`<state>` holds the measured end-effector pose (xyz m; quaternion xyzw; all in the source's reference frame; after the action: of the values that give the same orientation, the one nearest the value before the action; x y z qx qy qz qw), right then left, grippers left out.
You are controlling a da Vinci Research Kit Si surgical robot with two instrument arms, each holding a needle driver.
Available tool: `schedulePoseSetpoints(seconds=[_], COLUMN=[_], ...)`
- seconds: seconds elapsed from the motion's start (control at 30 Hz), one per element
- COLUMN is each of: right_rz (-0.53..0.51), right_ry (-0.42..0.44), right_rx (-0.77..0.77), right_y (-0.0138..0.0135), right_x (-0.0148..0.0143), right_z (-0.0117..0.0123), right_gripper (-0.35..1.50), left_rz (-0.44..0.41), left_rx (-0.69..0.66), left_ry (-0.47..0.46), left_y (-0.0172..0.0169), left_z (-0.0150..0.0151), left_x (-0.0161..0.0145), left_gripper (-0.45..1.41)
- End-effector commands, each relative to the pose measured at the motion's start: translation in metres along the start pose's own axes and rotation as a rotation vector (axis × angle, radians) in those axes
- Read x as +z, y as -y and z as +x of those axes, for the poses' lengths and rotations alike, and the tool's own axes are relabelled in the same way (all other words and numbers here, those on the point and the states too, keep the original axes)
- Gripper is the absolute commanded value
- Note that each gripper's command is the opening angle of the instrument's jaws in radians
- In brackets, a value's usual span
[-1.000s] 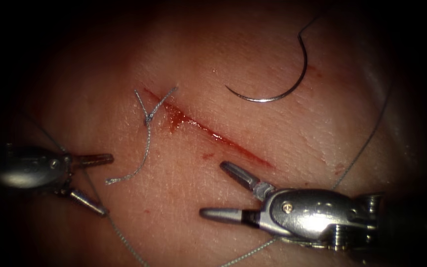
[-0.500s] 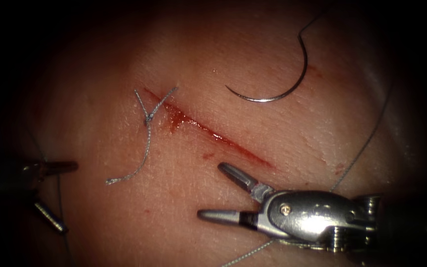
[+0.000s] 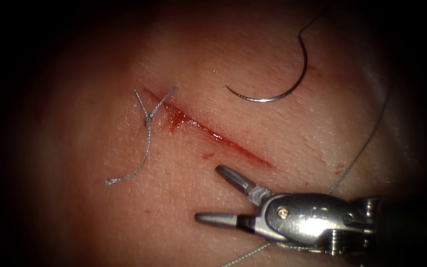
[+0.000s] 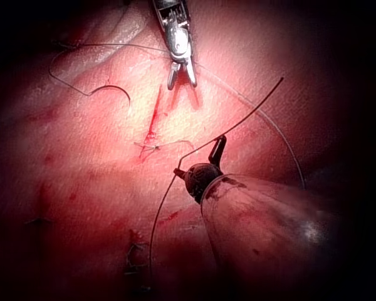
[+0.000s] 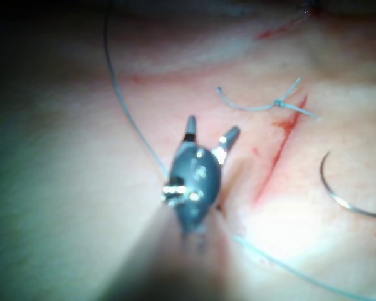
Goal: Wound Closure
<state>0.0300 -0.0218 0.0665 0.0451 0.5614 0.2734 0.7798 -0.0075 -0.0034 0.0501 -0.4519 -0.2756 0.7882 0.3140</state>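
Left tool [image 4: 200, 164] withdrawn leftward, fingers spread, empty; right tool [image 3: 218, 195] fingers wide, empty; needle [image 3: 282, 74] free on tissue [image 3: 100, 217].

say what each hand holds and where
Nothing: right hand and left hand are open; needle lies free on the tissue, right of the cut.

Needle [image 3: 282, 84] and thread [image 3: 366, 141] on tissue [image 3: 100, 207]

A short row of dark stitches [image 4: 135, 260], well aside
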Motion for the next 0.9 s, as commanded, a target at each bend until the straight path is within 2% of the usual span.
schedulePoseSetpoints(seconds=[0.03,0.2,0.4,0.67,0.8,0.9], right_rz=[0.008,0.016,0.023,0.02,0.032,0.04], right_ry=[-0.001,-0.002,-0.005,-0.013,-0.017,-0.021], right_rx=[0.005,0.01,-0.017,-0.017,-0.017,-0.036], right_y=[0.0009,0.0016,0.002,0.0025,0.0035,0.0045], right_x=[0.0008,0.0005,-0.0002,0.0,0.0004,0.0008], right_z=[-0.0003,0.0011,0.0037,0.0051,0.0056,0.0065], right_gripper=[1.28,1.28,1.28,1.26,1.25,1.23], left_rz=[0.017,0.082,0.083,0.101,0.1,0.132], left_rx=[0.018,0.116,0.168,0.19,0.191,0.19], left_ry=[-0.014,-0.039,-0.047,-0.051,-0.051,-0.049], left_y=[-0.0002,-0.0012,-0.0011,-0.0004,0.0,0.0008], left_z=[-0.0003,0.0,-0.0021,-0.0043,-0.0043,-0.004], left_x=[0.0019,0.0083,0.0143,0.0161,0.016,0.0161], left_gripper=[0.89,0.88,0.88,0.88,0.86,0.84])
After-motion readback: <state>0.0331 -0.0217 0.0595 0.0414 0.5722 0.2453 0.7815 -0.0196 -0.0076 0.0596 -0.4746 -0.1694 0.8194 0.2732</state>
